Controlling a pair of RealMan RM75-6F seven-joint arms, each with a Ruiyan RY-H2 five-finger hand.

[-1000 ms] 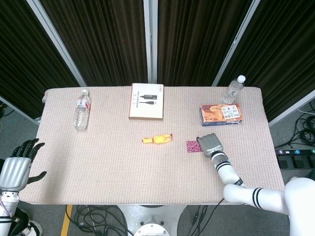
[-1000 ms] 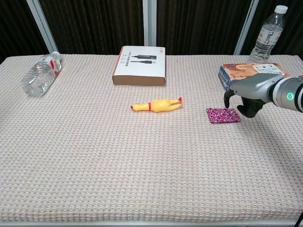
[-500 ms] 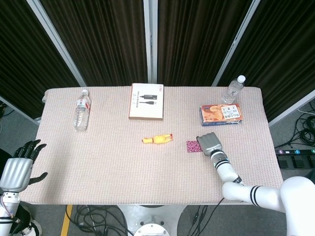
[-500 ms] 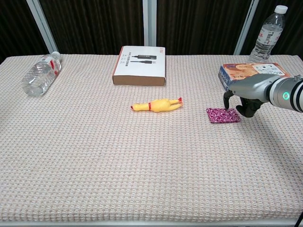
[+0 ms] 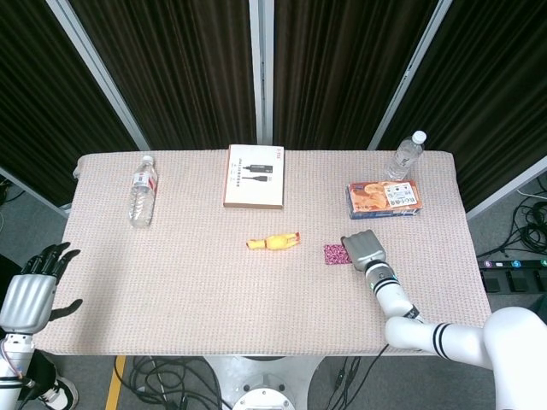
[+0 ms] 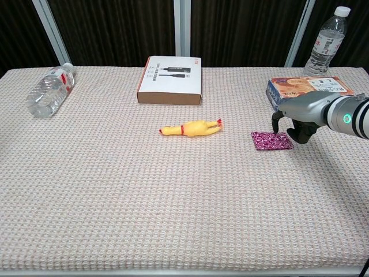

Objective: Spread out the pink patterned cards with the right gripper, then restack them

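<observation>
The pink patterned cards (image 6: 271,141) lie in one neat stack on the woven table cover, right of centre; the head view shows only their left part (image 5: 334,254). My right hand (image 6: 301,115) hovers over the stack's right edge, palm down, fingers curled downward with fingertips (image 6: 275,123) near the cards' right end; I cannot tell if they touch. In the head view the right hand (image 5: 364,248) covers the stack's right end. My left hand (image 5: 32,286) hangs off the table's left side, fingers spread, holding nothing.
A yellow rubber chicken (image 6: 191,127) lies left of the cards. A printed box (image 6: 308,90) and an upright water bottle (image 6: 325,45) stand behind my right hand. A flat cable box (image 6: 170,79) sits at the back centre, a lying bottle (image 6: 49,90) far left.
My right hand has sunk a little and crept left, bringing its fingertips closer to the right end of the card stack. The cards and the left hand have not moved.
</observation>
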